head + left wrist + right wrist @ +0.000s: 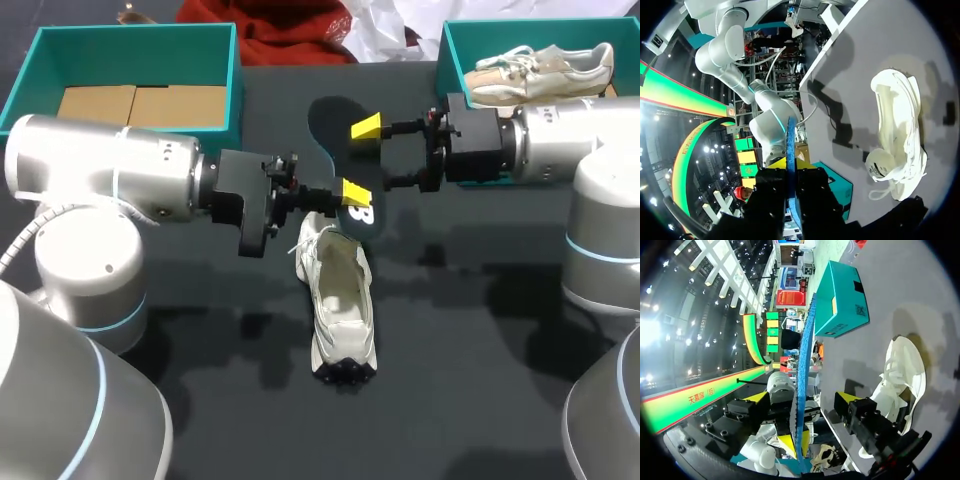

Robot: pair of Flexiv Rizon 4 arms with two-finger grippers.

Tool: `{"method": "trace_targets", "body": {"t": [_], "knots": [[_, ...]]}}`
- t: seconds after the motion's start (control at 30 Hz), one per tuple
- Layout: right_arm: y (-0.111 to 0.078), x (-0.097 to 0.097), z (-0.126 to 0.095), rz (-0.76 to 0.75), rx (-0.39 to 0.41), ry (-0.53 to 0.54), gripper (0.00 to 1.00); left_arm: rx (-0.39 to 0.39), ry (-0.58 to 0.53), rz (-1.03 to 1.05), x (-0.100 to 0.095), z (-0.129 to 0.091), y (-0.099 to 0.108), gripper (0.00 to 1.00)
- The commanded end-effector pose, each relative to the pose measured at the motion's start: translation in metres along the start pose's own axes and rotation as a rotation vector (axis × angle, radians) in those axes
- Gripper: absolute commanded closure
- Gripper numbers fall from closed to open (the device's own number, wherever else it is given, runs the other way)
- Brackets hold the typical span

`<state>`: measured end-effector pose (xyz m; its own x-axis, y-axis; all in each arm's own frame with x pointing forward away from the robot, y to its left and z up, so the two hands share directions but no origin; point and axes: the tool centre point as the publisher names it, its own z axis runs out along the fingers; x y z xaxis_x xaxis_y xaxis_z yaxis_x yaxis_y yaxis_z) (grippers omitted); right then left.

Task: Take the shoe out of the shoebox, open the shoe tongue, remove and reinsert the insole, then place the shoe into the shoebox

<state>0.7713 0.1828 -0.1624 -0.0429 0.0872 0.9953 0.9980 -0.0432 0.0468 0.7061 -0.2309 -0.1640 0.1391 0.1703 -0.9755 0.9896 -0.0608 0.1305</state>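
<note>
The white shoe [337, 300] lies on the dark tabletop [480, 380], out of any box. Its opening faces up and shows the pale inside. Loose laces trail from the end of the shoe that points away from me.

The insole [338, 150] is out of the shoe. It is dark, with a blue edge in both wrist views. It is held in the air just beyond the shoe's far end, and its near tip hangs over that end.

My left end effector [347, 194] comes in from the shoe's left side. It is closed on the insole's near end, and the left wrist view shows the thin blue edge pinched between the two fingers.

My right end effector [378, 156] comes in from the shoe's right side, further from the shoe than the left one. Its fingers stand wide apart, one on each side of the insole. In the right wrist view there is a clear gap between the insole's edge and each yellow tip, so this end effector is open and grips nothing.

Further out, beyond the shoe and to its left, sits a teal shoebox [236, 85] with flat brown cardboard [140, 105] in its bottom. Beyond the shoe and to its right sits a second teal shoebox [446, 60]. This one holds another pale shoe [545, 65], lying on its side. Both boxes are well apart from the white shoe.
</note>
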Motion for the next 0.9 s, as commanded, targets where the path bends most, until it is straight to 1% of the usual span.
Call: {"method": "trace_targets", "body": {"t": [0.03, 0.07, 0.2, 0.27, 0.33, 0.4, 0.67, 0.73, 0.77, 0.83, 0.87, 0.9], "knots": [[0.0007, -0.0036, 0.0044, 0.004, 0.001, -0.001, 0.47, 0.006, 0.001, 0.002, 0.001, 0.0022, -0.0003, 1.0], [0.0006, -0.0042, 0.0047, 0.004, 0.001, -0.003, 0.54, 0.008, 0.001, 0.001, 0.0012, 0.0025, -0.0008, 1.0], [0.0, -0.0051, 0.0053, 0.005, 0.006, -0.004, 0.61, 0.019, 0.0, -0.003, 0.001, 0.0029, -0.0016, 1.0], [-0.0004, -0.0056, 0.0048, 0.005, 0.006, -0.006, 0.69, 0.021, 0.0, -0.005, 0.0011, 0.0028, -0.0022, 1.0], [-0.0006, -0.0059, 0.004, 0.005, 0.004, -0.006, 0.73, 0.023, 0.002, -0.007, 0.0018, 0.0027, -0.0029, 1.0], [-0.0007, -0.0059, 0.0037, 0.006, 0.003, -0.006, 0.75, 0.024, 0.005, -0.008, 0.0027, 0.0022, -0.003, 1.0], [0.0, -0.0073, 0.0008, 0.009, 0.003, -0.008, 0.74, 0.025, 0.017, -0.008, 0.0062, 0.0017, -0.0027, 1.0], [0.0003, -0.0076, 0.0006, 0.011, 0.005, -0.007, 0.76, 0.024, 0.019, -0.008, 0.0071, 0.002, -0.002, 1.0], [0.0006, -0.0078, 0.0008, 0.011, 0.006, -0.006, 0.78, 0.023, 0.02, -0.008, 0.0074, 0.0022, -0.0016, 1.0], [0.0013, -0.0081, 0.0016, 0.012, 0.01, -0.005, 0.94, 0.021, 0.022, -0.007, 0.0077, 0.0027, -0.0008, 1.0], [0.0016, -0.0082, 0.0021, 0.013, 0.012, -0.004, 1.0, 0.019, 0.023, -0.007, 0.0078, 0.0031, -0.0005, 1.0], [0.0019, -0.0083, 0.0025, 0.013, 0.013, -0.002, 1.0, 0.018, 0.024, -0.006, 0.0078, 0.0034, -0.0001, 1.0]]}}
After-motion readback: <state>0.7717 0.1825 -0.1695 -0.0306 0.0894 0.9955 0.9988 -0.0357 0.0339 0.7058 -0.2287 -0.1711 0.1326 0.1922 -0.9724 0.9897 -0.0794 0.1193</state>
